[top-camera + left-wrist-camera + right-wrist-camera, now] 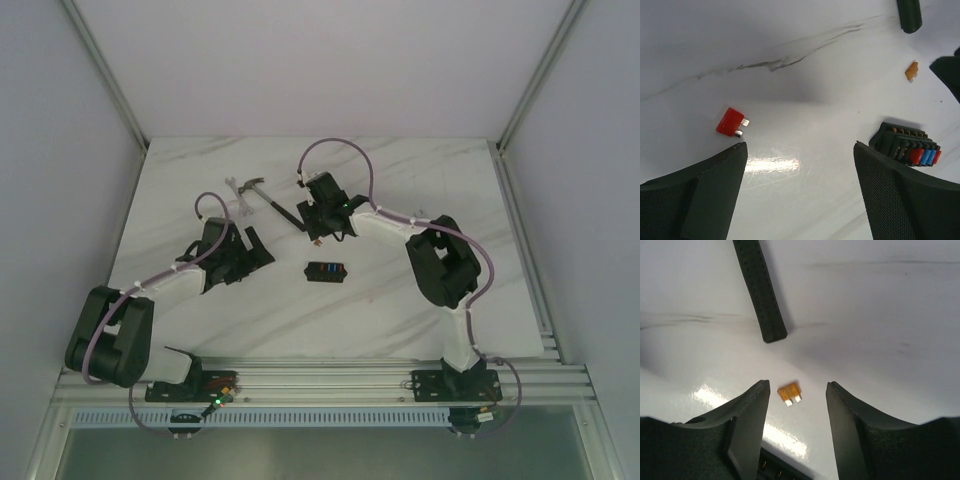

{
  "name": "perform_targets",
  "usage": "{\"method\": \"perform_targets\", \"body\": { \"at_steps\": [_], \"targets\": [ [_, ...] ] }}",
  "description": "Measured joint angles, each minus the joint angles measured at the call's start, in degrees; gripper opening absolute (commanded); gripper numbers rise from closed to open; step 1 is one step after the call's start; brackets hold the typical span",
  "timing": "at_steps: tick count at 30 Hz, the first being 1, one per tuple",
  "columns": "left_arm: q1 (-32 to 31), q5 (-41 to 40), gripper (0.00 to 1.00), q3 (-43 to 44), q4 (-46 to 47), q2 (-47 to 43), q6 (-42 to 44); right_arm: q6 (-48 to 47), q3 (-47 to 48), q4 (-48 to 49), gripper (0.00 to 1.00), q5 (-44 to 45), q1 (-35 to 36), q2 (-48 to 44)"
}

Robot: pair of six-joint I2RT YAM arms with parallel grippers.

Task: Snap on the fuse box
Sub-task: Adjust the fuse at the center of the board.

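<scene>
The fuse box (326, 270) is a small black block with blue and red fuses in its middle, lying flat on the marble table (420, 190) between the two arms. My left gripper (260, 250) stands open to its left; in the left wrist view the gripper (800, 145) has bare table between its fingers and the fuse box (907, 146) sits just beyond the right finger. My right gripper (315, 234) hovers behind the box. It (797, 384) is open, with a loose orange fuse (789, 392) on the table just past its tips.
A loose red fuse (731, 123) lies by my left finger. The orange fuse (911, 71) shows farther off. A black-handled hammer (268, 200) and a wrench (238, 190) lie at the back; the hammer's handle (760, 290) ends close ahead of the right gripper.
</scene>
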Motion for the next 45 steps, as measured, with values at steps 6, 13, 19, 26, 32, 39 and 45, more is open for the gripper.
{"method": "perform_targets", "body": {
  "at_steps": [6,13,19,26,32,39,45],
  "targets": [
    [0.52,1.9,0.98,-1.14,1.97,-0.39,1.27,-2.8,3.91,-2.91,0.51,0.46,1.14,3.37],
    [1.36,3.13,0.99,-2.14,2.58,-1.25,2.32,-6.23,9.03,-8.28,0.5,0.31,2.56,7.85],
    [1.68,3.45,0.99,-2.45,2.64,-1.55,2.78,-7.76,11.47,-11.15,0.45,0.04,2.56,9.2],
    [1.86,3.91,0.99,-2.82,3.5,-1.57,2.8,-8.11,11.67,-12.44,0.34,-0.07,2.51,9.25],
    [1.86,4.11,0.99,-3.1,3.85,-1.75,2.84,-6.82,11.74,-13.22,0.33,0.46,1.97,9.22],
    [1.9,4.35,0.99,-3.13,3.87,-1.75,2.84,-4.07,12.48,-16.24,0.34,2.78,0.59,9.22],
    [1.9,4.61,0.99,-3.13,3.87,-1.75,2.82,-0.13,12.61,-19.37,0.36,5.25,-1.29,8.92]
  ]
}}
